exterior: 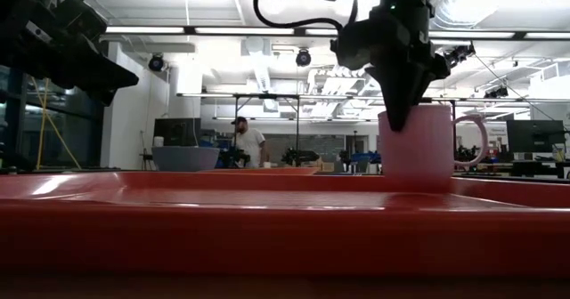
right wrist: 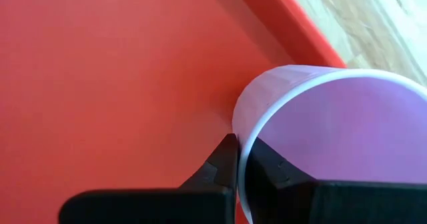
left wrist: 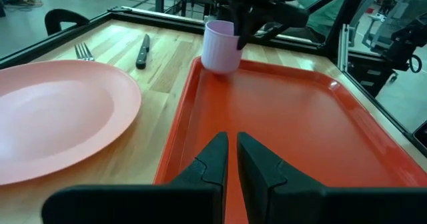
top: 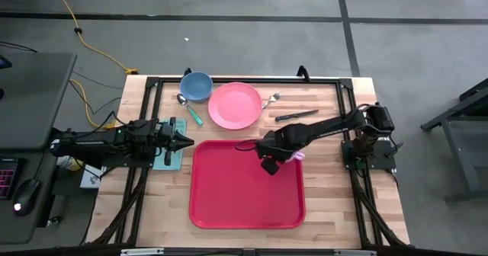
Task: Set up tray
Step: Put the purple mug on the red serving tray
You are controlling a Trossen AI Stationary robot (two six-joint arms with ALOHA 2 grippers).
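The red tray (top: 244,199) lies on the wooden table in front of the dishes. A pale pink mug (exterior: 419,148) stands upright in the tray's far right corner (top: 299,156); its handle (exterior: 478,139) shows in the low view. My right gripper (right wrist: 239,147) is shut on the mug's rim from above. My left gripper (top: 191,142) is slightly open and empty, hovering at the tray's left edge with its fingers (left wrist: 217,159) pointing over the tray toward the mug (left wrist: 220,45). My right gripper pinches the mug's rim (right wrist: 248,134) with one finger inside the mug and one finger (right wrist: 223,161) outside against the wall. The fingers come from above, pointing down. The mug is upright, its base on the tray floor as far as the low view shows.
Beyond the tray's far edge lie a round pink plate (top: 235,105), a blue bowl (top: 197,86), a spoon (top: 183,100), a fork (top: 272,99) and a dark knife (top: 296,115). A person (exterior: 249,143) stands far back in the room.
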